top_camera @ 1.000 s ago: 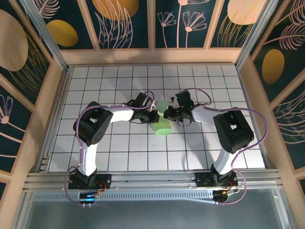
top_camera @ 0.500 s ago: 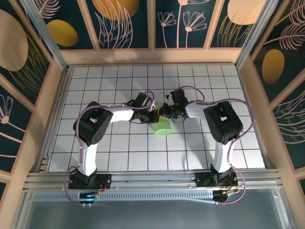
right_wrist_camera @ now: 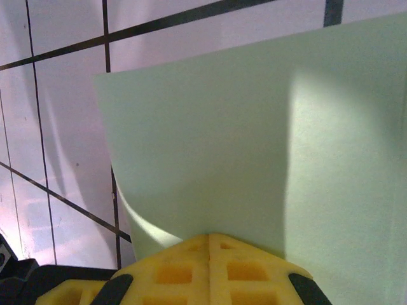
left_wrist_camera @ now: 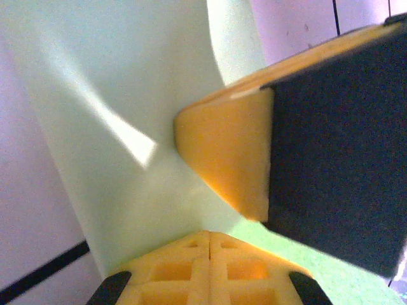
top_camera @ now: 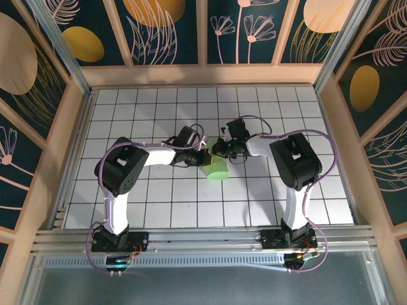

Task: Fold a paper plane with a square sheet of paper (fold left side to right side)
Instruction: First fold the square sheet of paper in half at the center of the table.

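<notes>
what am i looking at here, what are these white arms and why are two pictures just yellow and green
Two robot arms stand bolted at the near edge of a tiled table. The wide picture looks down from above and behind them; the other two come from cameras on each wrist, the yellow being that arm's own fingers. The left end effector and right end effector meet mid-table, both pinched shut on a pale-green sheet of paper.
</notes>
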Controlling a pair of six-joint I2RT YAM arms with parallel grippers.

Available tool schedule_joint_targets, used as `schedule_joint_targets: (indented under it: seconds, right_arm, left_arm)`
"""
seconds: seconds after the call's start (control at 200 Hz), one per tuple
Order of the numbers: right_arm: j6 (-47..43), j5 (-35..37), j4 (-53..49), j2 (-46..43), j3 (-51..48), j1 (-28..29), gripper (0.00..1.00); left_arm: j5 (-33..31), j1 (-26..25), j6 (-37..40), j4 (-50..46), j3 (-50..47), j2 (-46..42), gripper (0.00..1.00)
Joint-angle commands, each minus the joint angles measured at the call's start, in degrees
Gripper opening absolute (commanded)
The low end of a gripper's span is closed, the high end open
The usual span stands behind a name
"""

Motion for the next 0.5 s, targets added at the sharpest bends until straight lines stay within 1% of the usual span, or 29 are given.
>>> schedule_joint_targets:
  seconds: [0.0,0.27,0.495]
  right_arm:
    - [0.5,4.5,-4.0,2.5,-0.6,-0.8,0.0]
    - [-0.2,4.5,-4.1,2.1,-0.7,-1.0,0.0]
    - [-0.5,4.3,-4.1,1.4,-1.1,-0.9,0.0]
  left_arm:
    - [1.3,-1.3,0.8,-7.6,-6.0,-1.5,0.0]
    - [2.9,-1.6,-1.0,-5.0,-14.1,-5.3,0.0]
    - [4.4,-1.5,-2.8,-3.2,-14.0,-6.5,0.0]
